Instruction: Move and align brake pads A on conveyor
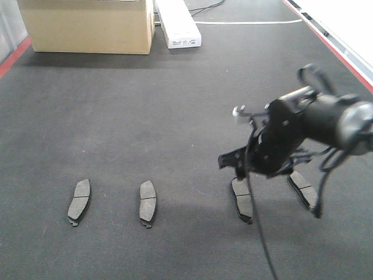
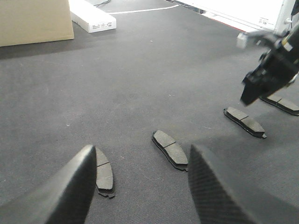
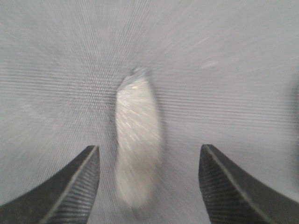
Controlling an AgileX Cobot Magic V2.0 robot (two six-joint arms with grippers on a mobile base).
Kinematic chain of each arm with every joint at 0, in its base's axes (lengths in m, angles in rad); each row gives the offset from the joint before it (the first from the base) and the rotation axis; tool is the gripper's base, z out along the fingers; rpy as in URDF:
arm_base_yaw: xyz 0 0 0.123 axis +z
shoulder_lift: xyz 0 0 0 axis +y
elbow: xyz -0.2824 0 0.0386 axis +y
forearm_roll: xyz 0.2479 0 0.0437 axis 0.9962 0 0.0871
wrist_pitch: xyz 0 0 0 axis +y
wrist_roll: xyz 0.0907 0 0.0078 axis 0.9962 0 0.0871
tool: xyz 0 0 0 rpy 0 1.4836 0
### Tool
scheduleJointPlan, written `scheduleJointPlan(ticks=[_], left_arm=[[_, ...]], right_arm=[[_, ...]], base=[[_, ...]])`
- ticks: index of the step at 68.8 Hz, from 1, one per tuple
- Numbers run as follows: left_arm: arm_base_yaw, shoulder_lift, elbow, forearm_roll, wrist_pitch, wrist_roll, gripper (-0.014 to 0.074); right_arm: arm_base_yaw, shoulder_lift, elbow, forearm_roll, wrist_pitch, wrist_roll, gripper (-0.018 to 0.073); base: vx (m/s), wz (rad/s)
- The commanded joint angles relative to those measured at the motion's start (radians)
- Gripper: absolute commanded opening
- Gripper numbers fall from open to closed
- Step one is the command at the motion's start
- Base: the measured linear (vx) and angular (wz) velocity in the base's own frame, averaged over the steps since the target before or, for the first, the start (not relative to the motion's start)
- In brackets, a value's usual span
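Conveyor: dark felt-like conveyor (image 1: 175, 116) fills nearly the whole front view, with a red strip along its edge at 10 o'clock and another at 2 o'clock.
Brake pads A: four brake pads A lie flat on the belt in a rough row across the lower part of the front view, each well apart from its neighbour.
First pad: leftmost pad (image 1: 79, 201) sits at 8 o'clock, its top leaning slightly to 1 o'clock.
Second pad: second pad (image 1: 148, 202) lies near 6 o'clock, almost straight along the 12-to-6 line.
Third pad: third pad (image 1: 242, 198) lies at 5 o'clock, partly behind the right arm and its cable.
Fourth pad: fourth pad (image 1: 303, 188) lies at 4 o'clock, slanted toward 11 o'clock, partly hidden by the arm.
Right gripper: right gripper (image 3: 148, 184) hangs over a blurred pale pad (image 3: 138, 154); its fingers (image 3: 70, 186) stand spread wide, the pad between them and touching neither.
Left gripper: left gripper (image 2: 142, 184) has its fingers (image 2: 65, 191) spread, holding nothing, high above the belt, well away from the pads.
Cardboard box: cardboard box (image 1: 87, 26) stands at 11 o'clock at the far end.
White box: long white box (image 1: 178, 23) lies just beside it at 12 o'clock.
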Motion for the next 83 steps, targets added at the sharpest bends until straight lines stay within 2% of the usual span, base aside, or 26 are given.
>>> scheduleJointPlan(ticks=[1,24,54,65,73,83], left_arm=[[-0.004,0.007,-0.026,0.012,-0.064,0.0,0.0407],[-0.004,0.007,-0.026,0.012,-0.064,0.0,0.0407],[-0.004,0.007,-0.026,0.012,-0.065,0.0,0.0407],[-0.004,0.007,-0.026,0.012,-0.065,0.0,0.0407],[-0.004,0.007,-0.026,0.012,-0.064,0.0,0.0407],[-0.004,0.007,-0.026,0.012,-0.06,0.0,0.0407]], right_arm=[[-0.004,-0.149,-0.001,-0.056,-0.006,-0.003,0.0453],[-0.004,-0.623,0.224,-0.205,-0.012,0.007,0.0453],[-0.004,-1.33,0.524,-0.194,-0.095,0.002,0.0453],[-0.004,-1.571,0.665,-0.194,-0.143,-0.037,0.0453],[-0.004,-1.663,0.74,-0.185,-0.158,-0.063,0.0453],[-0.004,-1.673,0.783,-0.159,-0.222,-0.063,0.0453]], base=[[0.0,0.0],[0.0,0.0],[0.0,0.0],[0.0,0.0],[0.0,0.0],[0.0,0.0]])
